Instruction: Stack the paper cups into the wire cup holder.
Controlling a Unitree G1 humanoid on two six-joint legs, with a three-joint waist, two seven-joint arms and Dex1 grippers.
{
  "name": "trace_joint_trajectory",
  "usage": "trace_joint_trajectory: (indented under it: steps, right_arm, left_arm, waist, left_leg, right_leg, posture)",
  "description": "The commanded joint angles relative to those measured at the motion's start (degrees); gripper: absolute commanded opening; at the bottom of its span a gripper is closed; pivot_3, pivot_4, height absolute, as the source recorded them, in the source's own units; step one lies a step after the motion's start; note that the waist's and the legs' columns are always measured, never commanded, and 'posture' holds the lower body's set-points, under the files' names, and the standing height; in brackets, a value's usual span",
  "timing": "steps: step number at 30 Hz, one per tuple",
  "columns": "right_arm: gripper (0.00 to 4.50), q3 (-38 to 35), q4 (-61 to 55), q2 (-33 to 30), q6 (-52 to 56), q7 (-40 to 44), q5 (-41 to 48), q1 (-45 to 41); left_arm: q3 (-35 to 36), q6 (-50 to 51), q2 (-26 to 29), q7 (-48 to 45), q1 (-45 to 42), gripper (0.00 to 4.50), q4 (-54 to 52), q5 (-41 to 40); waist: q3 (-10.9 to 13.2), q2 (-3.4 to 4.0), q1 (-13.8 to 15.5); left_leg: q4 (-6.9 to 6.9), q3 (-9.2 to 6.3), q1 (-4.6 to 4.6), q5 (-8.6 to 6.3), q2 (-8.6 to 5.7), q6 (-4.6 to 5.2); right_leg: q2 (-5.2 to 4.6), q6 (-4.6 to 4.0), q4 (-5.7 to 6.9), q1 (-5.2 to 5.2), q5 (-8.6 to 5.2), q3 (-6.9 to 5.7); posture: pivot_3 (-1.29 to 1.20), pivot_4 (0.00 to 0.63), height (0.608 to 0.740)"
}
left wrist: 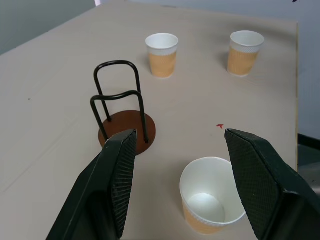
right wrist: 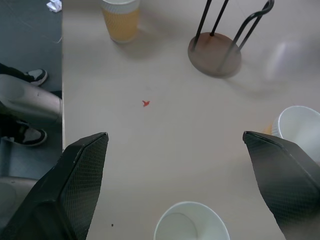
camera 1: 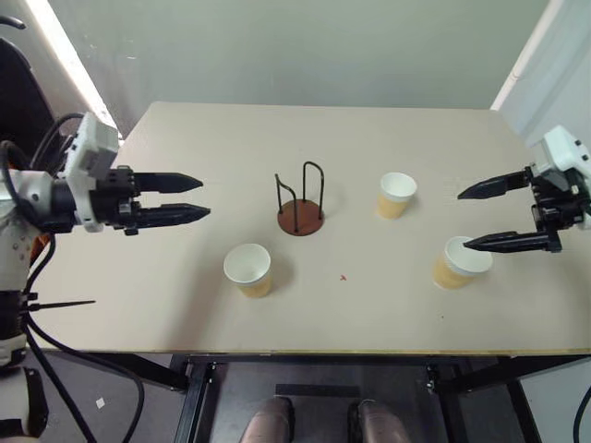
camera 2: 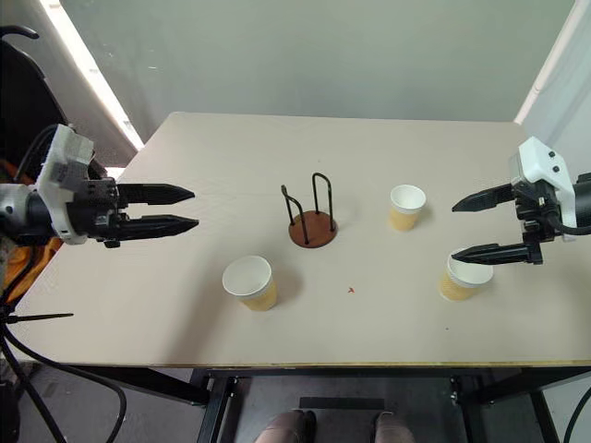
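On the beige desk (camera 1: 185, 305), nearest the front edge, one of the paper cups (camera 1: 248, 269) is seen standing upright and empty, left of centre. A small red mark (camera 1: 343, 276) is seen on the desk surface just to its right. Towards the right side, a second paper cup (camera 1: 459, 262) stands at about the same depth, partly overlapped in the head views by the lower finger of the right gripper (camera 1: 473, 218). That gripper is held above the desk with its fingers spread wide and nothing between them; the finger does not touch the cup.

On the opposite side, the left gripper (camera 1: 196, 197) is held over the left part of the desk, its two black fingers parted, more narrowly than the right pair, and empty, pointing towards the middle.

Further back, near the desk's centre, the wire cup holder (camera 1: 301, 219) is found upright on its round reddish-brown base, with no cup in it. A third paper cup (camera 1: 396, 195) stands upright to its right, apart from it. All three cups are well apart from each other.
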Motion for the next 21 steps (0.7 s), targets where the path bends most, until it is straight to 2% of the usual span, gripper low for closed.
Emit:
trace_joint_trajectory:
  steps: [1,3,9,15,17,21]
  right_arm:
    - [4.50,-3.1,-2.2,-1.3,0.8,-1.0,1.6,0.6]
    - [4.50,-4.0,-3.3,-1.3,1.7,-1.2,2.7,1.2]
    - [4.50,-5.9,-11.9,0.1,7.5,-4.0,9.8,-1.4]
    - [4.50,-3.6,-21.6,2.8,10.9,-10.1,13.0,-2.4]
    - [4.50,-1.2,-23.2,3.9,11.5,-13.8,10.6,-3.3]
    - [4.50,4.6,-22.8,7.0,12.3,-23.7,2.3,-5.2]
  left_arm:
    - [-0.9,-0.8,-0.5,0.3,-2.6,3.00,0.5,1.2]
    - [-2.1,-1.1,-1.7,1.2,-3.8,3.00,1.4,2.1]
    - [-8.0,-4.2,-10.1,7.6,-7.8,3.00,7.6,9.1]
    - [-13.2,-8.7,-18.3,9.2,-10.9,3.00,15.5,14.5]
    - [-14.2,-10.6,-21.1,9.8,-12.9,3.00,20.1,16.2]
    - [-15.3,-13.3,-25.3,9.7,-16.1,3.00,25.1,18.1]
  waist:
    - [0.0,0.00,0.0]
    - [0.0,0.00,0.0]
    - [0.0,0.01,0.2]
    - [0.0,-0.09,0.3]
    - [0.0,-0.09,0.4]
    - [0.0,-0.11,0.4]
  left_leg:
    - [0.00,0.00,0.00,0.00,-0.01,0.00]
    - [0.00,0.00,0.01,-0.01,-0.01,0.02]
    - [0.01,0.03,0.02,0.04,-0.01,0.03]
    - [0.08,0.07,-0.01,0.14,-0.04,-0.11]
    - [0.09,0.06,-0.02,0.15,-0.05,-0.07]
    - [0.19,0.05,0.00,0.04,-0.04,0.17]
  right_leg:
    - [-0.02,0.00,0.00,0.00,0.00,0.01]
    - [-0.02,0.01,0.01,0.01,0.01,0.00]
    - [-0.02,0.09,0.03,0.02,0.05,0.01]
    - [-0.02,0.42,-0.06,0.06,0.18,0.02]
    - [-0.04,0.82,-0.07,0.06,0.40,0.02]
    - [-0.07,0.95,-0.07,0.10,0.48,0.03]
  posture:
    - [0.00,0.150,0.740]
    - [0.00,0.150,0.740]
    - [0.00,0.150,0.740]
    - [0.00,0.150,0.740]
    - [0.00,0.150,0.740]
    - [0.00,0.150,0.740]
